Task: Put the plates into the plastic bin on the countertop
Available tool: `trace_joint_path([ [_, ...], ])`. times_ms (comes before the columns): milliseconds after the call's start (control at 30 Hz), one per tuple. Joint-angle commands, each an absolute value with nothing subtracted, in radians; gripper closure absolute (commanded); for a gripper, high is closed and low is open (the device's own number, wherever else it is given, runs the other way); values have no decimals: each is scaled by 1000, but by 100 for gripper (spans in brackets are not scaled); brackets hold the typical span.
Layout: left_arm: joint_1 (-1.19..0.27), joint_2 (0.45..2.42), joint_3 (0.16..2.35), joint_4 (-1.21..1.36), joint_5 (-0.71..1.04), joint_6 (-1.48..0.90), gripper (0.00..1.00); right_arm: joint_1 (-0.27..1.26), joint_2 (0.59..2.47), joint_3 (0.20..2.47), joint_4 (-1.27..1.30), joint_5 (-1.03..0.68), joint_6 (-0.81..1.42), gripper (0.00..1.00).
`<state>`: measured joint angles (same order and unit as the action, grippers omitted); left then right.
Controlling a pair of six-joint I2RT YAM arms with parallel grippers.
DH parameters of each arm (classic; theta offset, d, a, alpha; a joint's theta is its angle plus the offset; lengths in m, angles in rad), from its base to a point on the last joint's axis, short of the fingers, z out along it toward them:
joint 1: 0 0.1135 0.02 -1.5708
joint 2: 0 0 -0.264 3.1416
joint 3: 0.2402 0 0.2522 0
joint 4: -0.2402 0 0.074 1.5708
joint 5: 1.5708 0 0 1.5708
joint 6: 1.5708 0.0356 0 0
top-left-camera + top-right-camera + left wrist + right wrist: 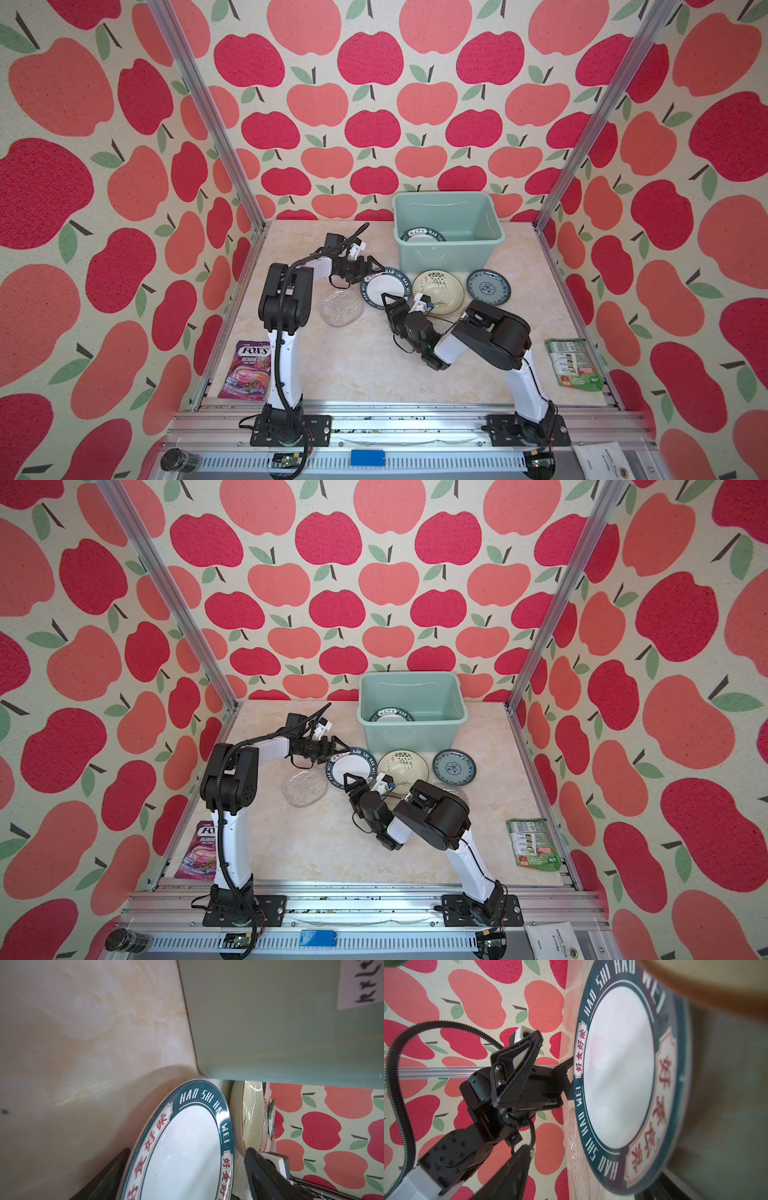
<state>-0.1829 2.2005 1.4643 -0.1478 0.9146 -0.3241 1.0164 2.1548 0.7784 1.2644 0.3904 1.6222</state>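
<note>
The lettered plate is braced at its far-left rim by the left claw, jaws apart, likely for tilting; the right claw is open

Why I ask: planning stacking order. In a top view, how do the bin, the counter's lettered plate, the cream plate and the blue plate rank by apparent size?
1. Bin, clearly largest.
2. Lettered plate on the counter and cream plate: look about alike, so unranked.
3. Blue plate, smallest.
</note>
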Motion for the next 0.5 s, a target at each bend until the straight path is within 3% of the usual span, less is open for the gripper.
trace_joint_path([
  [0, -174, 2166, 1427, -120, 913, -344, 13, 1004, 2215, 779, 1182, 382, 1621, 29],
  [467, -162, 2149, 1391, -93, 918, -350, 13, 999, 2239, 779, 1188, 384, 1628, 51],
])
